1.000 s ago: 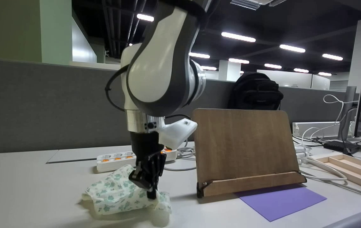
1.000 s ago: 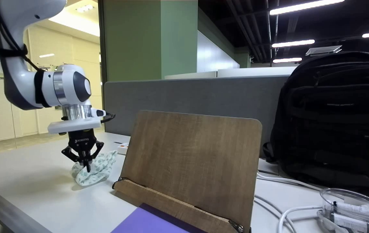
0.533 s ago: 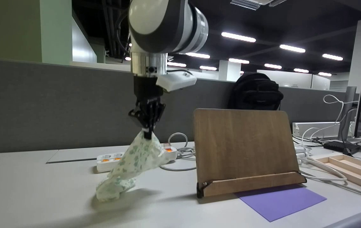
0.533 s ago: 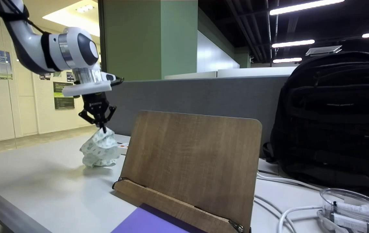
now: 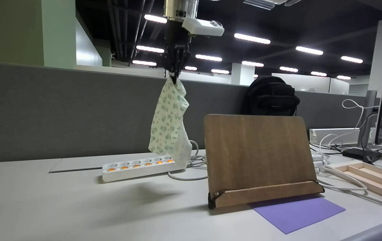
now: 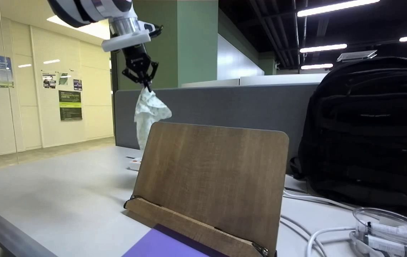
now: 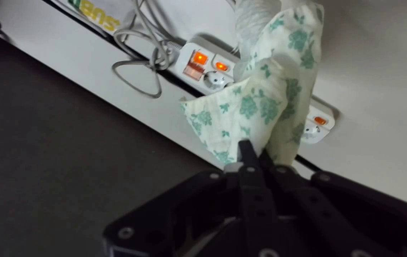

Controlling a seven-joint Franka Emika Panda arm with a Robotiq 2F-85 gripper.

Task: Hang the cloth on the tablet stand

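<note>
Your gripper (image 5: 174, 77) is clamped on the cloth (image 5: 168, 122) by its upper end, probably so that the rest falls free for draping. The cloth hangs beside the stand (image 5: 258, 150), not yet on it. In both exterior views your grip shows higher than the stand's top edge, height you likely need to clear it; the stand's backward lean should help the cloth lie there.
</note>
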